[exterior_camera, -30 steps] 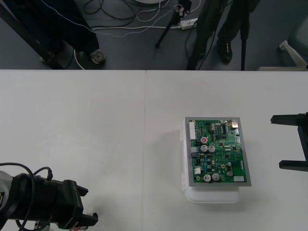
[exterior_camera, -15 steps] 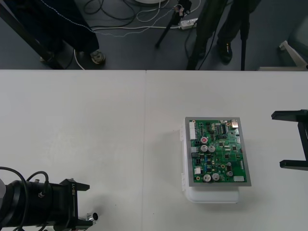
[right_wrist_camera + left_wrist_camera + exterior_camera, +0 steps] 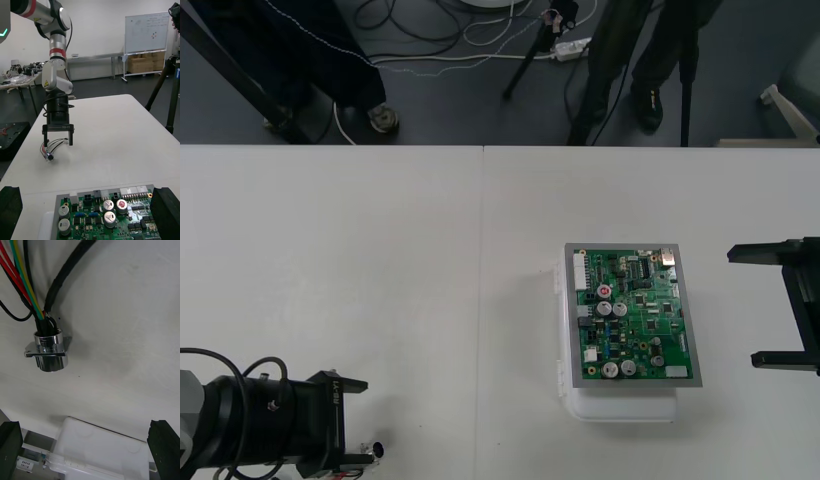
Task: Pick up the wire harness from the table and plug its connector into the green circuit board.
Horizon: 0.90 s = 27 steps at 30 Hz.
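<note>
Green board, harness well apart by left end effector.

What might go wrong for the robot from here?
The left claw stands open over the harness, and I can make out the plug, but it may close on loose wires and leave the plug badly aimed. The metal plug looks heavy; once lifted it may swing and tug the wires. The board sits far off, beside the open right claw, so the harness could slip on the way.
</note>
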Tool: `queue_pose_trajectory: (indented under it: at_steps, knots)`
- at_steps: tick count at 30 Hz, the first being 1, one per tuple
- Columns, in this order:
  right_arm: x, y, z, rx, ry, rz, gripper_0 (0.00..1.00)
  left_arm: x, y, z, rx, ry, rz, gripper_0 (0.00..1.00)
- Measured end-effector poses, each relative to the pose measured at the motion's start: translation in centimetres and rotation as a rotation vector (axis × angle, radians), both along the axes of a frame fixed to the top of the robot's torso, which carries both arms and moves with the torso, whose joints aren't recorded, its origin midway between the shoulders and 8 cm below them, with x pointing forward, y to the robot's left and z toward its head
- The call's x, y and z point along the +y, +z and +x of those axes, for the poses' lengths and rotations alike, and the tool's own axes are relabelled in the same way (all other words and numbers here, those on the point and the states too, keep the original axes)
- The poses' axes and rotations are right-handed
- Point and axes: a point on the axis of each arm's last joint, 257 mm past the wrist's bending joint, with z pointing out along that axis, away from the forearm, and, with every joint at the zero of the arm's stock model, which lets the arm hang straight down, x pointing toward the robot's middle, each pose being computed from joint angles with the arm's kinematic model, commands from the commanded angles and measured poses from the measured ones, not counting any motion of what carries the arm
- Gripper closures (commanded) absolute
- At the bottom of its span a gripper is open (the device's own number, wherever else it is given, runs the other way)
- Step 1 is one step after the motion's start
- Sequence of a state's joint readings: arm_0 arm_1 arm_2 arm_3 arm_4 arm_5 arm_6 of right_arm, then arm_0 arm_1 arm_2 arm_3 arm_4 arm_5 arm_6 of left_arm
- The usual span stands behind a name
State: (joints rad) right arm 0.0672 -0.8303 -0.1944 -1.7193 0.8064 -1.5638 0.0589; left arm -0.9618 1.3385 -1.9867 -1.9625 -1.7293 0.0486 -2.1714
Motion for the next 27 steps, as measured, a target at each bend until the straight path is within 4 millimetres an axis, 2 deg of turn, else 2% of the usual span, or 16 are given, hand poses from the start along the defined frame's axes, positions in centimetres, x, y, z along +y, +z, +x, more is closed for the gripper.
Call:
queue_pose_trajectory:
  at_steps: [15, 21, 27]
  knots:
    - [-0.2, -2.5, -1.3, 0.008, 0.001, -0.031, 0.00, 0.8, -1.6, -2.6, 0.053, 0.022, 0.005, 0.02]
    - [-0.4, -3.7, -1.4, -0.130, 0.009, -0.041, 0.00, 1.3, -2.2, -2.5, 0.055, 0.027, 0.015, 0.02]
    - [-0.8, -5.0, -1.2, -0.084, -0.009, -0.035, 0.00, 2.0, -4.0, -2.3, 0.059, 0.028, 0.041, 0.02]
